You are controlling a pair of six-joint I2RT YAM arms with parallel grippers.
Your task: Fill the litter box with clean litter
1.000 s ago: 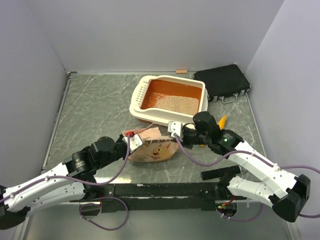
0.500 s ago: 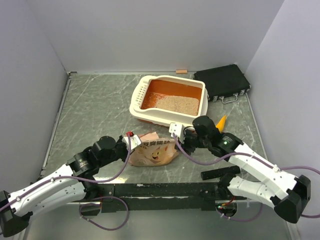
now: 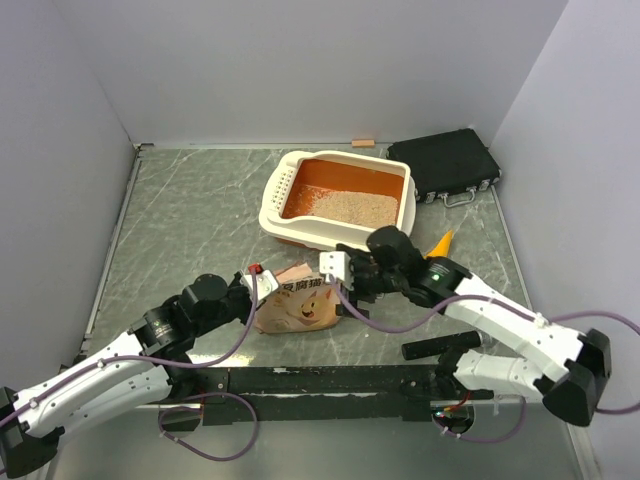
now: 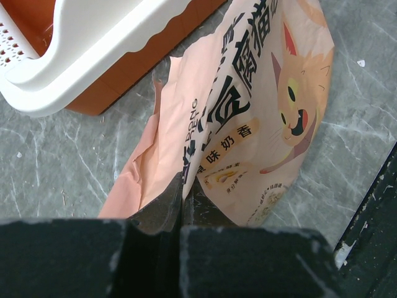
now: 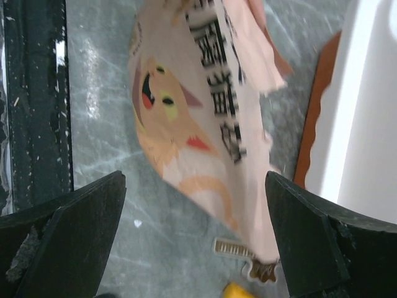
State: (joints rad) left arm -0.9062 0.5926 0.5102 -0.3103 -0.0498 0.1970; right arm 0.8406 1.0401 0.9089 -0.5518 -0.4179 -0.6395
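Left hand [image 4: 181, 228] pinches crumpled tan paper bag [image 4: 248, 124]; right hand [image 5: 193, 186] gapes.

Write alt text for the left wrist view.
The left gripper, shut, pinches an edge of the tan paper bag with dark print and a cartoon cat face, held up over the table. The cream rim of the litter box sits upper left.

Black flat case [image 3: 445, 165] lies in the marbled table's [image 3: 190, 220] far right corner. Orange-yellow scoop [image 3: 443, 241] lies near it; small tan block [image 3: 362, 143] sits at the back edge.
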